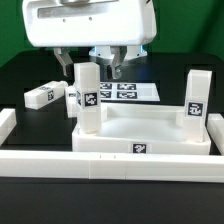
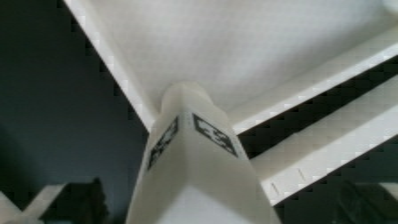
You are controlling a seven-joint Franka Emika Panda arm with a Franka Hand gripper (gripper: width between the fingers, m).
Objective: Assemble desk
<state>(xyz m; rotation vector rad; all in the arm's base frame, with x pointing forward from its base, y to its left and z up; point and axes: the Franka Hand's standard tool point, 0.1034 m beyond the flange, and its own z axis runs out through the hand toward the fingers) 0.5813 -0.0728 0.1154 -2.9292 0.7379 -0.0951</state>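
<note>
Desk top (image 1: 170, 140) lies near centre | leg (image 1: 88, 100) stood in its corner at the exterior view's left | gripper (image 1: 92, 67) apparently spread wide over it, nothing held | leg to be clasped squarely, kept upright

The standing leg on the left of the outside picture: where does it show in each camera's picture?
Exterior view: the leg stands upright at the tabletop corner on the exterior view's left.
Wrist view: the same leg, seen from above, fills the middle.
Shared landmark: the white tabletop beneath it.
</note>
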